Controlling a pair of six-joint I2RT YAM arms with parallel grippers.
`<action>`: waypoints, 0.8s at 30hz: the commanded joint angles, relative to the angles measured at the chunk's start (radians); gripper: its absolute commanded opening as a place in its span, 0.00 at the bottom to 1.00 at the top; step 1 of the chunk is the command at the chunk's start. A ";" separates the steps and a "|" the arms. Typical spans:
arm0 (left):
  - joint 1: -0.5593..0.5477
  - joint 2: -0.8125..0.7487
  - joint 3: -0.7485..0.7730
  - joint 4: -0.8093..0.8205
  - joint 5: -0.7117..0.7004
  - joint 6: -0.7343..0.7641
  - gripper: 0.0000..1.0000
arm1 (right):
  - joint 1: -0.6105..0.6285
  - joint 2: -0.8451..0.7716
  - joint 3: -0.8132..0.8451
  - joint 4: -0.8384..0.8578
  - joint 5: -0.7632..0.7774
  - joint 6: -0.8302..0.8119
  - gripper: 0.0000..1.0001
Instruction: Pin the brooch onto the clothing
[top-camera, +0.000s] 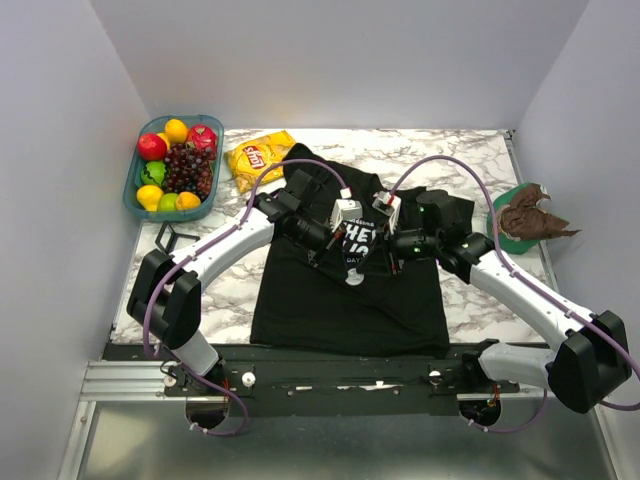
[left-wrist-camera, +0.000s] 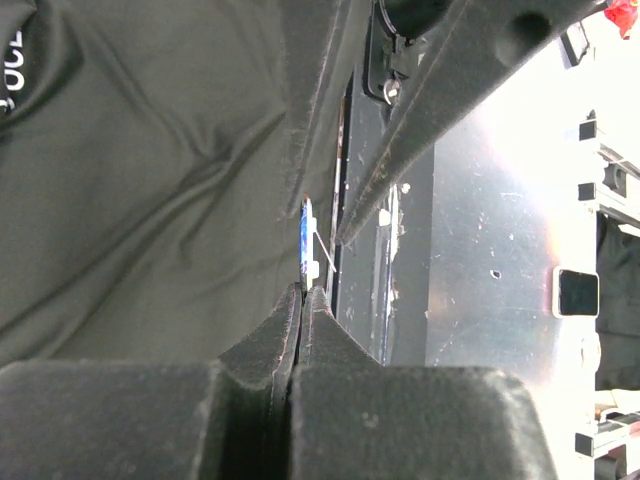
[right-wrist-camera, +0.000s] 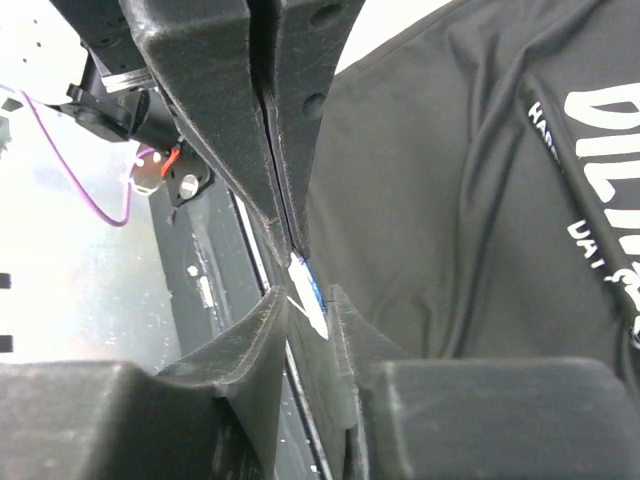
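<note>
The clothing, a black T-shirt (top-camera: 340, 310) with white print, lies spread on the marble table and partly gathered up between the arms. It also shows in the left wrist view (left-wrist-camera: 150, 180) and the right wrist view (right-wrist-camera: 450, 200). My left gripper (top-camera: 352, 252) (left-wrist-camera: 303, 293) is shut on the brooch (left-wrist-camera: 307, 240), which is seen edge-on as a thin white and blue disc with a pin. My right gripper (top-camera: 385, 255) (right-wrist-camera: 305, 305) faces it, its jaws apart around the same brooch (right-wrist-camera: 308, 285) well above the shirt. The brooch shows in the top view.
A blue basket (top-camera: 135, 178) of fruit stands at the back left, with a yellow chip bag (top-camera: 262, 157) beside it. A green plate (top-camera: 503, 233) with a brown crumpled thing is at the right edge. A black angled tool (top-camera: 170, 238) lies left. White walls enclose the table.
</note>
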 joint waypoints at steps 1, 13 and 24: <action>0.004 -0.029 -0.012 0.010 0.046 0.016 0.00 | 0.009 0.001 -0.020 0.020 -0.042 -0.011 0.21; 0.004 -0.042 -0.023 0.017 0.095 0.022 0.00 | 0.015 0.018 -0.026 0.029 -0.039 -0.014 0.26; 0.004 -0.063 -0.052 0.086 0.104 -0.030 0.00 | 0.017 0.004 -0.046 0.067 -0.094 0.000 0.01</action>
